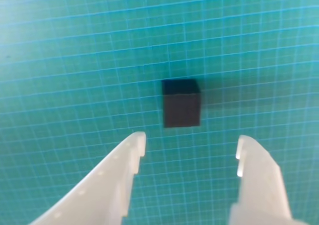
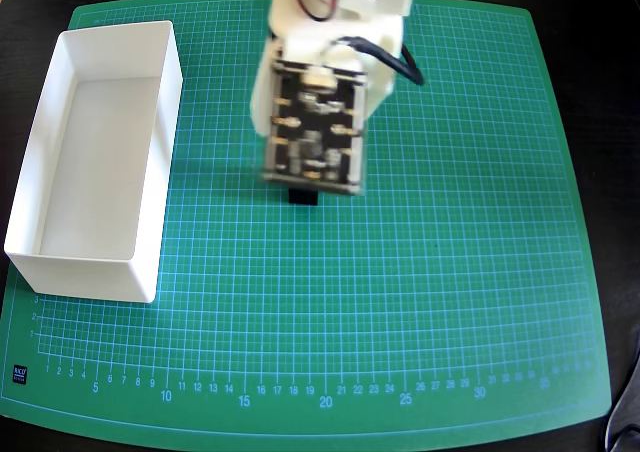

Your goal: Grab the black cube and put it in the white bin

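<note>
On the green cutting mat, the black cube sits free just beyond the gripper, whose fingers are spread wide; the white bin stands well apart at the overhead view's left.

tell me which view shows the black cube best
The wrist view: the black cube sits whole and unobstructed on the green mat, ahead of the open tool. In the overhead view only a sliver of it peeks out beneath the arm.

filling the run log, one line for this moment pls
phase: approach | gripper: open, above mat | black cube: on mat, ungrasped | white bin: empty
</note>
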Tool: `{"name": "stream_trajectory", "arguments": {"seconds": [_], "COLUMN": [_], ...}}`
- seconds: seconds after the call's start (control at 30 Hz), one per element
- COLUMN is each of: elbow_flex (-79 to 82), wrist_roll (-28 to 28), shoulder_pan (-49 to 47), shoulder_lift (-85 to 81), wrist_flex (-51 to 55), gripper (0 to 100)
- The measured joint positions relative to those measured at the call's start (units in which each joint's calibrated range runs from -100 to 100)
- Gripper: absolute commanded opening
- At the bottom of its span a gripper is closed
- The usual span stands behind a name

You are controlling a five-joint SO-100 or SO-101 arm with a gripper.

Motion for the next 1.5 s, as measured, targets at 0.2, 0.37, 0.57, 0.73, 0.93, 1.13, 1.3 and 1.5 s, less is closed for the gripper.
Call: {"name": "stream_trajectory", "arguments": {"seconds": [0.2, 0.37, 0.57, 0.73, 0.93, 1.13, 1.3, 1.5], "elbow_flex": [0.0, -0.18, -0.27, -0.36, -0.36, -0.36, -0.36, -0.45], "wrist_roll": [0.0, 0.0, 0.0, 0.0, 0.0, 0.0, 0.0, 0.0], "shoulder_pan": [-1.13, -1.31, -1.31, -1.31, 0.52, 0.44, 0.44, 0.78], "shoulder_lift": [0.34, 3.83, 4.85, 4.85, 7.48, 7.74, 7.74, 7.74], "wrist_flex": [-0.26, -4.61, -5.12, -5.46, -5.8, -5.63, -5.63, -5.46], "gripper": [24, 24, 24, 23, 23, 22, 11, 7]}}
